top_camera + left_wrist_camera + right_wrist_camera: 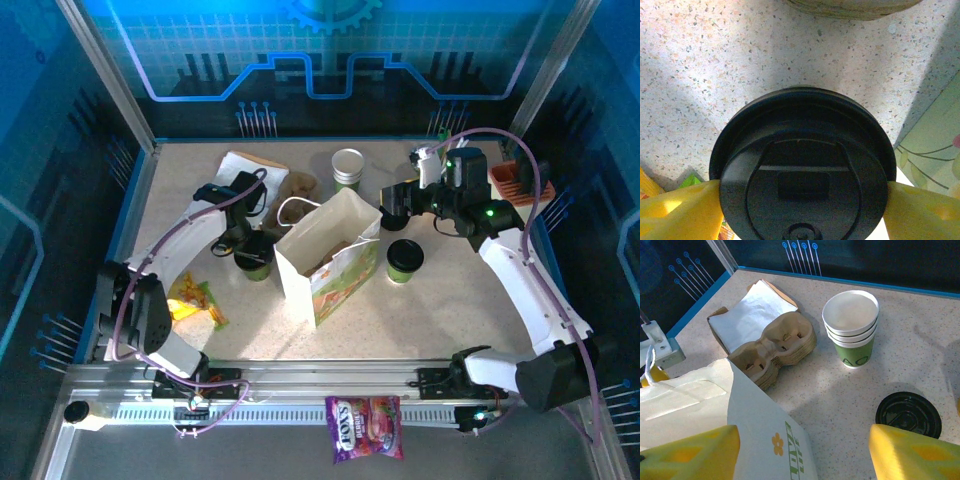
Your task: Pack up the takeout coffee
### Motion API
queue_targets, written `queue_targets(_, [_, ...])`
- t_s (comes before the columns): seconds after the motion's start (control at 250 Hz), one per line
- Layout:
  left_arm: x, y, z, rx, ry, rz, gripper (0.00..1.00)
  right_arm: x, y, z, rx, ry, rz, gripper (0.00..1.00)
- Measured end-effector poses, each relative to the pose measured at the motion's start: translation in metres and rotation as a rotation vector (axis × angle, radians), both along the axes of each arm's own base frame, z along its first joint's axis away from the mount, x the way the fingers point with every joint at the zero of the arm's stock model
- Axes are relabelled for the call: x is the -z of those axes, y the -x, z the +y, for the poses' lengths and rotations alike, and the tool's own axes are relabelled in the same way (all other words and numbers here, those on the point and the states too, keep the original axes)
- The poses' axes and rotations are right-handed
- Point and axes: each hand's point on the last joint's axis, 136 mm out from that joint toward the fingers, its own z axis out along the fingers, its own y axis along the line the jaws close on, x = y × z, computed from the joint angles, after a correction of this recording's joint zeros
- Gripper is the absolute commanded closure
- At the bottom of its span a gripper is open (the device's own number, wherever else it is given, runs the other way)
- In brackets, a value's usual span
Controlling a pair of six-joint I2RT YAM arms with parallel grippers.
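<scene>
One takeout coffee cup with a black lid sits just left of the white flower-printed paper bag. My left gripper is shut on it, and its yellow fingers run in under both sides of the lid. Whether the cup rests on the table is unclear. A second lidded cup stands on the table right of the bag, and a loose lid lies by my right finger. My right gripper is open at the bag's upper right corner, the bag's edge between its spread fingers.
A stack of empty green-and-white cups and brown pulp cup carriers stand behind the bag, with white paper to their left. An orange rack is at far right. Yellow snack packets lie near left. A candy bag hangs off the front rail.
</scene>
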Motion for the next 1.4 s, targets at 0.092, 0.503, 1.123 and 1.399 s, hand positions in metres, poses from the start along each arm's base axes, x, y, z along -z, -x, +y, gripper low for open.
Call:
queue_targets(0.092, [-0.0001, -0.0005, -0.0002, 0.0, 0.0, -0.001, 0.2, 0.0, 0.0, 0.0, 0.0, 0.0, 0.0, 0.3])
queue_targets(0.503, [-0.0003, -0.0019, -0.0006, 0.0, 0.002, -0.007, 0.21, 0.0, 0.0, 0.0, 0.0, 0.0, 0.0, 0.3])
queue_targets(1.123, [0.0001, -0.0025, -0.0008, 0.0, 0.003, -0.008, 0.24, 0.0001, 0.0002, 0.0006, -0.004, -0.002, 0.001, 0.3])
queue_targets(1.399, [0.0002, -0.0025, -0.0008, 0.0, 0.002, -0.008, 0.24, 0.0012, -0.0002, 0.0009, -0.004, -0.002, 0.004, 0.3])
